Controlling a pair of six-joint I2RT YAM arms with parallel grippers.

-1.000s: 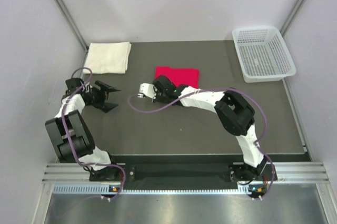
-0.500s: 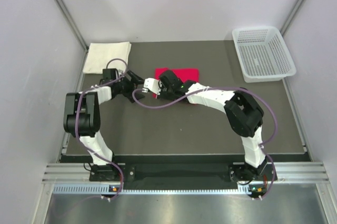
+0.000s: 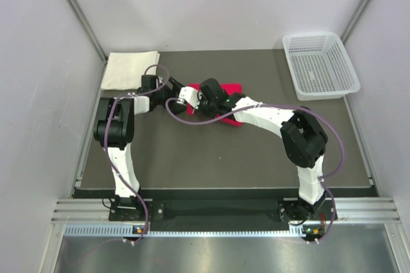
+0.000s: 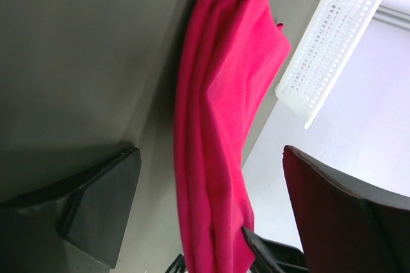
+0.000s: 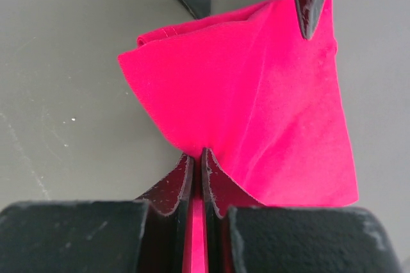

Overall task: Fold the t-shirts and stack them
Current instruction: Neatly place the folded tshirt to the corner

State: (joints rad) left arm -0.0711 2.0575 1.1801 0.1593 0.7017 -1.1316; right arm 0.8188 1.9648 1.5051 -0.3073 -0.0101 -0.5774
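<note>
i see the red t-shirt (image 3: 232,87) lying folded on the dark table (image 3: 192,157), in the far middle part. both arms reach to its left side, and the right arm lies across it, so from above only some parts of the cloth show.

the right gripper (image 5: 197,159) is closed and it pinches the near edge of the red t-shirt. in the right wrist view a thin strip of red cloth shows between its two fingers, and the rest of the shirt spreads away from them over the table.

the left gripper (image 4: 210,152) has its jaws wide apart and holds nothing. in the left wrist view the red t-shirt runs between its two black fingers (image 4: 102,209). in the right wrist view the same two fingers come in at the far side of the shirt, one just beside the far left corner and one over the far right corner. i cannot tell if they touch the cloth.

the cream-white t-shirt (image 3: 131,70) lies folded in the far left corner of the table, apart from both grippers. the white mesh basket (image 3: 320,65) stands in the far right corner, well apart from the shirts.
</note>
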